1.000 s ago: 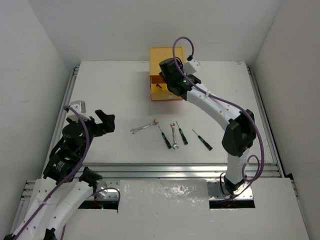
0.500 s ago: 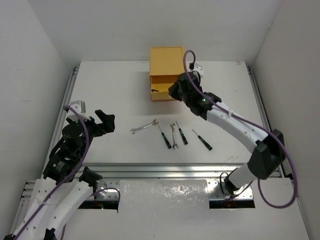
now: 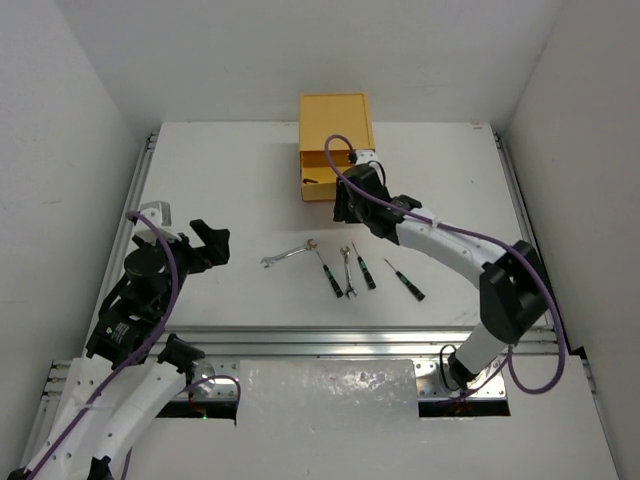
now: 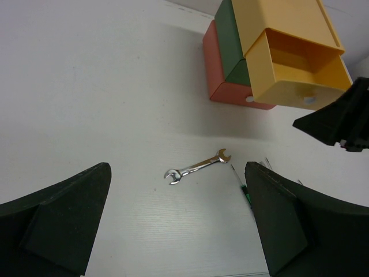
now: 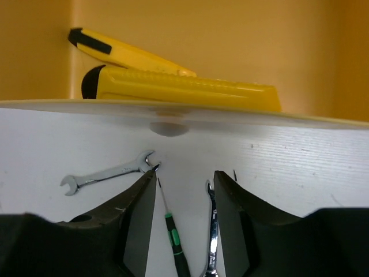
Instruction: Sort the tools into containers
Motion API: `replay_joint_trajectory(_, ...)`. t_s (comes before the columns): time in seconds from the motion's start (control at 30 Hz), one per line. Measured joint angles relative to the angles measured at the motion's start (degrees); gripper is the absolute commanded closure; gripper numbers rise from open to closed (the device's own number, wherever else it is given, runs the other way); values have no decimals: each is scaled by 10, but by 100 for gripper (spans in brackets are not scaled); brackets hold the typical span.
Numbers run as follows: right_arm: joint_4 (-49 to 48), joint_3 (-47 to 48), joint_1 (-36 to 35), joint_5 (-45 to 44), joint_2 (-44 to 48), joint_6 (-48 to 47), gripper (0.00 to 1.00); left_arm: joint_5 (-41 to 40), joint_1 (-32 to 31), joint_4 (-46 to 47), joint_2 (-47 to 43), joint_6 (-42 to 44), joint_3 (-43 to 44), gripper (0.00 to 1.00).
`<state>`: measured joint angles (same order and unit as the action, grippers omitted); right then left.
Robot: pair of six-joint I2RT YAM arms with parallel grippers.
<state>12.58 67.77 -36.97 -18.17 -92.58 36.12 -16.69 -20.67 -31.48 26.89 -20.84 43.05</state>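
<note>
The chest stands at the back; its yellow top drawer is pulled out above the green and red-orange drawers. Two yellow-black utility knives lie in the open drawer, behind its white knob. My right gripper is open and empty just in front of the drawer. On the table lie a silver wrench, a green-handled screwdriver, a second wrench and two dark screwdrivers. My left gripper is open and empty at the left.
White walls close in the table on three sides. A metal rail runs along the near edge. The tools lie in a row between the chest and that rail.
My right gripper has drawn back from above the open yellow drawer towards the near side and now hangs in front of it. The left arm has not moved.
</note>
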Motion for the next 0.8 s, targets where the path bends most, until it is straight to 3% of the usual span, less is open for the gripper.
replay_joint_trajectory(0.2,-2,42,0,8,-68,-37,53,0,0,0,0,0,0,0)
replay_joint_trajectory(0.8,-26,156,0,-42,-139,-78,55,-2,0,0,1,0,0,0)
